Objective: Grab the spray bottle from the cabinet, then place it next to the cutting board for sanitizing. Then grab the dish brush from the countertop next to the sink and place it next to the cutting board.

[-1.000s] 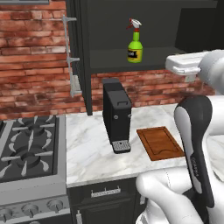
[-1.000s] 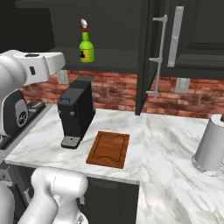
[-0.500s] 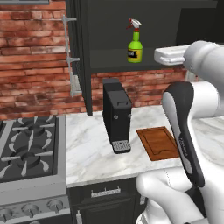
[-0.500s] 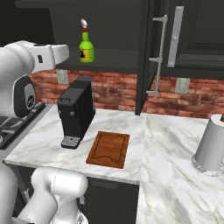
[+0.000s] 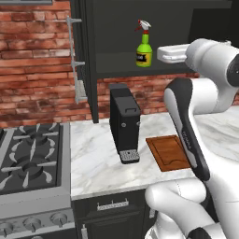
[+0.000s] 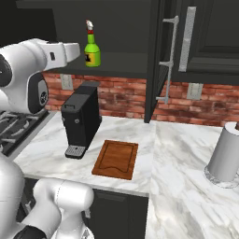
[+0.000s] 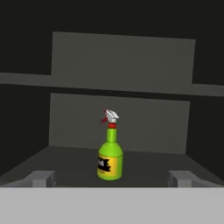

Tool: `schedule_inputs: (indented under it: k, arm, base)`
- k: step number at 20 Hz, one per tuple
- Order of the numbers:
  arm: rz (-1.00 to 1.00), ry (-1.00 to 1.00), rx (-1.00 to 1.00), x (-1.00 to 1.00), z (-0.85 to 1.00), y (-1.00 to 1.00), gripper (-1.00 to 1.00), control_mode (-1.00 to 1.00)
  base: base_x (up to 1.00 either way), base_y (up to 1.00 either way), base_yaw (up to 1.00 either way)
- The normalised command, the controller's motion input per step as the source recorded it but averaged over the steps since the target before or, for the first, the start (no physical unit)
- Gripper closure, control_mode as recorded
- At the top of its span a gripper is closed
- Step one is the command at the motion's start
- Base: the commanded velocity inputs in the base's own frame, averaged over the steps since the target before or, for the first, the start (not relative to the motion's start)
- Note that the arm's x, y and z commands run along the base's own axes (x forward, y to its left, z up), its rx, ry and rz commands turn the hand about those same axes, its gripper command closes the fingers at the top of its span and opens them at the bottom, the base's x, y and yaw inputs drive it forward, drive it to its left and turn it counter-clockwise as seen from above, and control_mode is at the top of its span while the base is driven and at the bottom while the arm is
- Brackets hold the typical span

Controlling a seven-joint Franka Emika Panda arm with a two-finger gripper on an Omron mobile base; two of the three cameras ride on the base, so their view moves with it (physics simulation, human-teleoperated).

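1. The spray bottle (image 7: 110,154) stands upright on the dark shelf of the cabinet (image 5: 121,70) — at the centre of the hand view, just below the middle, and in the upper middle of the left base view, above the coffee machine (image 5: 124,122).

2. The gripper (image 7: 111,178) points straight into the cabinet with its fingertips (image 7: 41,178) spread wide at the lower left and lower right of the hand view; nothing is between them, and the bottle looks well apart from them, deeper in on the shelf.

3. The step in hand looks like the reach for the bottle. Since the bottle sits about midway between the tips, the approach should go straight forward without drifting sideways.

4. Keep the hand level with the lime-green body — below the narrow neck and the red and white nozzle — so the jaws close on the widest, steadiest part.

5. Watch the shelf edge beneath the tips; coming in too low risks a scrape, and pushing the bottle before closing could tip it.

6. The cutting board (image 6: 115,159) lies on the countertop (image 6: 177,154) just beside the coffee machine, in the lower middle of the right base view.
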Motion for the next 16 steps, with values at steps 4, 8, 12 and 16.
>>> schedule_inputs:
  k: [4,8,12,16]
  arm:
    - [0.0,0.0,0.0,0.39,0.0,0.0,-1.0,-1.0]
    - [0.0,0.0,0.0,0.39,0.0,0.0,-1.0,-1.0]
    - [0.0,0.0,0.0,0.39,0.0,0.0,-1.0,-1.0]
    - [0.0,0.0,0.0,0.44,-0.03,0.0,-1.0,-1.0]
  base:
    - [0.0,0.0,0.0]
    - [0.0,0.0,0.0]
    - [0.0,0.0,0.0]
    - [0.0,0.0,0.0]
